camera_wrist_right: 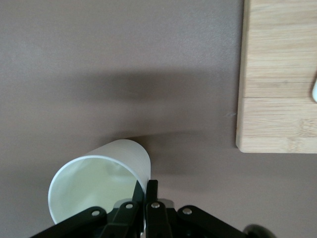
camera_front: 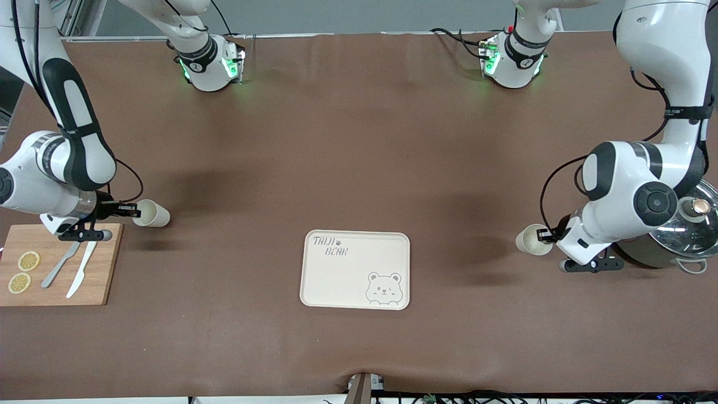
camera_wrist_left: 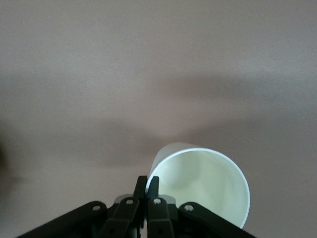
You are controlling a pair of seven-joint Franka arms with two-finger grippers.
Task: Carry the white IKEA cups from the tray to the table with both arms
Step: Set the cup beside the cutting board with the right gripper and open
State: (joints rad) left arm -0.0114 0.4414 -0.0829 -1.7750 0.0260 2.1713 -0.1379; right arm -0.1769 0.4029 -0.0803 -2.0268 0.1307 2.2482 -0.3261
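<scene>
My right gripper (camera_front: 133, 211) is shut on the rim of one white cup (camera_front: 151, 213) and holds it tilted above the brown table, beside the cutting board. In the right wrist view the fingers (camera_wrist_right: 154, 191) pinch the wall of that cup (camera_wrist_right: 94, 181). My left gripper (camera_front: 545, 235) is shut on the rim of the second white cup (camera_front: 532, 240), tilted in the air above the table next to the pot. In the left wrist view the fingers (camera_wrist_left: 141, 186) pinch the wall of that cup (camera_wrist_left: 203, 183).
A cream bear tray (camera_front: 314, 280) lies mid-table, between the two cups. A wooden cutting board (camera_front: 101, 275) with lemon slices and two knives is at the right arm's end, also in the right wrist view (camera_wrist_right: 277, 74). A glass-lidded pot (camera_front: 687, 233) is at the left arm's end.
</scene>
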